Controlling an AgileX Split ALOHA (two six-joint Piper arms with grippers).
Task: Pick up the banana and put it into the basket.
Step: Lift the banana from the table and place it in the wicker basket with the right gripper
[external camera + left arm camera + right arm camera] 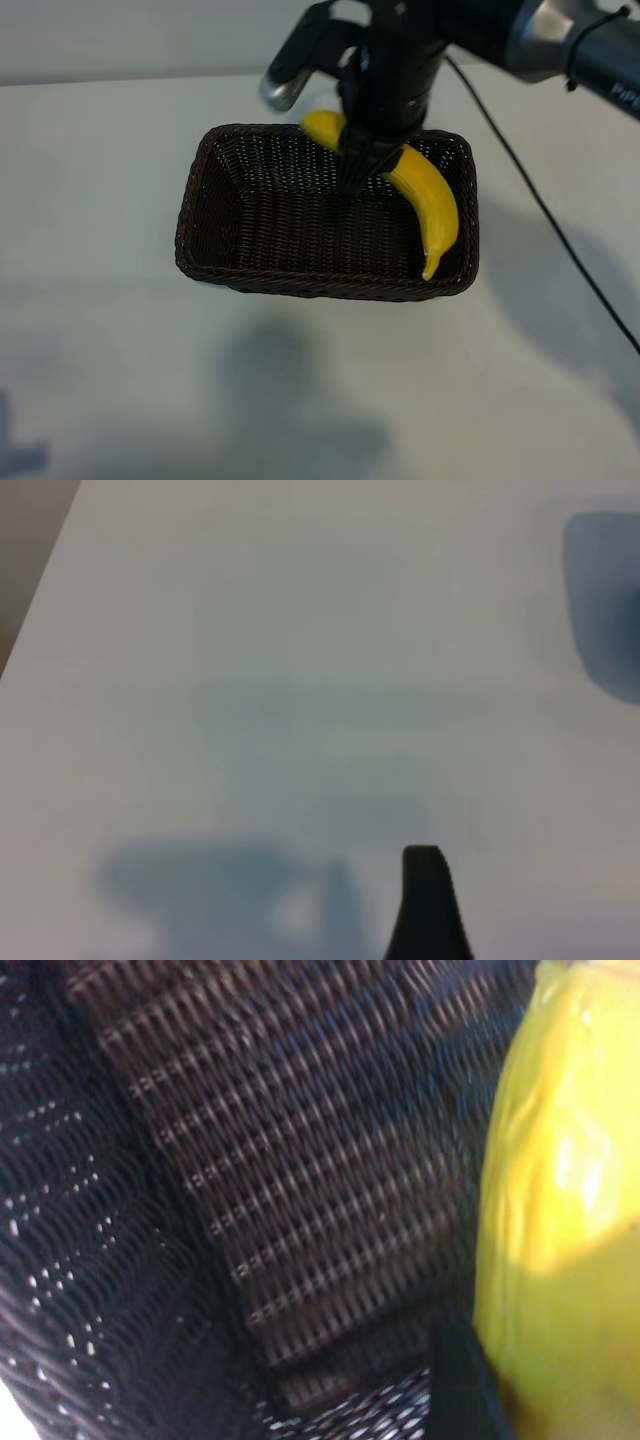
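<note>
Holding: banana (425, 190) gripped around its middle by right gripper (362, 165), fingers partly closed on it, pointing down into basket.
Table (100, 380): white, wide, bearing basket near its middle.
Basket (215, 235): dark brown, woven, sitting flat, nothing lying loose on its floor as far as can be seen.
Banana place: hanging over right and far part of basket, one end poking past far rim, stem tip pointing down close by near-right corner; up close in right wrist view (560, 1220), with basket weave (300, 1180) right behind.
Left gripper (428, 910): parked away from basket, fingers standing open, holding nothing, only one dark fingertip showing over bare table (300, 630).
Could go wrong, first: letting go too soon, so far end lands on rim and banana tips out onto table.
Could go wrong, next: pushing down too low, so fingers or stem tip jab weave and shove basket sideways.
Could go wrong, last: smooth peel slipping in grip, so banana swings and hits right wall.
Safer way, likely: moving a bit more toward middle of basket, then opening low down.
</note>
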